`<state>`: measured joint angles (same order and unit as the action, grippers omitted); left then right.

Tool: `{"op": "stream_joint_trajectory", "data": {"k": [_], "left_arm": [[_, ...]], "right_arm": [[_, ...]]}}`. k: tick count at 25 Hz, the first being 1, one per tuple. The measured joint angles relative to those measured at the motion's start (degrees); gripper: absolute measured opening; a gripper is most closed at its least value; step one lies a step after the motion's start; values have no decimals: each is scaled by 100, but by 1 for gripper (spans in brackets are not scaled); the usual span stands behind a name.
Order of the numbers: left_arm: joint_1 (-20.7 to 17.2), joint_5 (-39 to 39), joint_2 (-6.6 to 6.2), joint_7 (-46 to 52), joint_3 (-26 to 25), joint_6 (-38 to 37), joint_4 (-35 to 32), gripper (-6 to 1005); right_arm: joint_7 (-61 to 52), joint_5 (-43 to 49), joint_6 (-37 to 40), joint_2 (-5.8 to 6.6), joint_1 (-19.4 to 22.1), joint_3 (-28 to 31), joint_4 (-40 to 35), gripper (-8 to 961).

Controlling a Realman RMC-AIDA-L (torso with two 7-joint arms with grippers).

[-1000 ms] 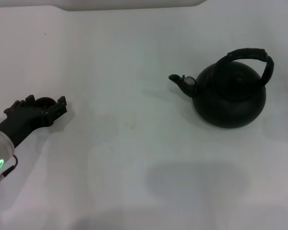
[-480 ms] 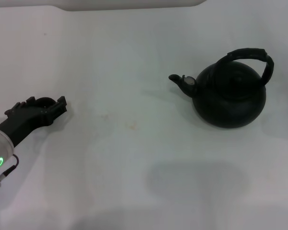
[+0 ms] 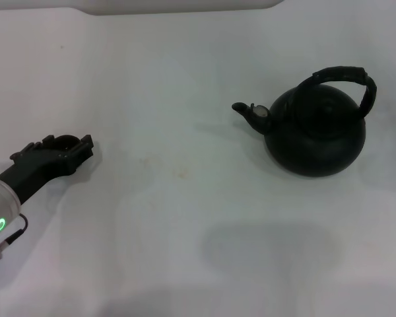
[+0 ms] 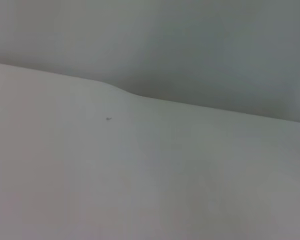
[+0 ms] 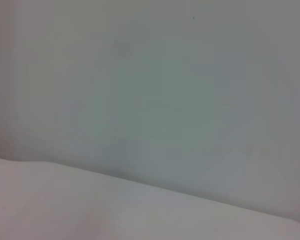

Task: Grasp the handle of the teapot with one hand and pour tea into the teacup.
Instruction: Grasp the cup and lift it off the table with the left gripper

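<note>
Left claw (image 3: pixel 59 146): low over the tabletop (image 3: pixel 178 218) near its left edge — a dark round shape sits between its fingers, though whether it is the teacup, or gripped, cannot be told.
Teapot (image 3: pixel 315 132): upright on the right part of the tabletop, well apart from the left claw, spout (image 3: pixel 245 111) pointing left.
Handle (image 3: pixel 343 79): arched over the teapot — nothing touches it.
Right claw: out of sight.

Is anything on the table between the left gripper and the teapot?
Nothing visible: only bare white table lies between the left gripper and the teapot, spout toward that gripper.
</note>
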<state>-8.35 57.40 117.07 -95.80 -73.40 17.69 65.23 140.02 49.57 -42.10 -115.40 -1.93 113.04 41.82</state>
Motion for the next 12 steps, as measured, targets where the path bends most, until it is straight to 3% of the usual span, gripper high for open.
{"op": "stream_joint_trajectory", "data": {"k": [4, 10, 12], "left_arm": [[0, 0, -8, 0, -37, 138, 10, 855], [2, 53, -17, 0, -92, 216, -1, 664], [6, 84, -11, 0, -96, 208, -1, 453]], "right_arm": [[38, -7, 0, 0, 11, 0, 1, 618], [53, -10, 0, 0, 15, -2, 2, 618], [53, -12, 0, 0, 16, -2, 2, 618]]}}
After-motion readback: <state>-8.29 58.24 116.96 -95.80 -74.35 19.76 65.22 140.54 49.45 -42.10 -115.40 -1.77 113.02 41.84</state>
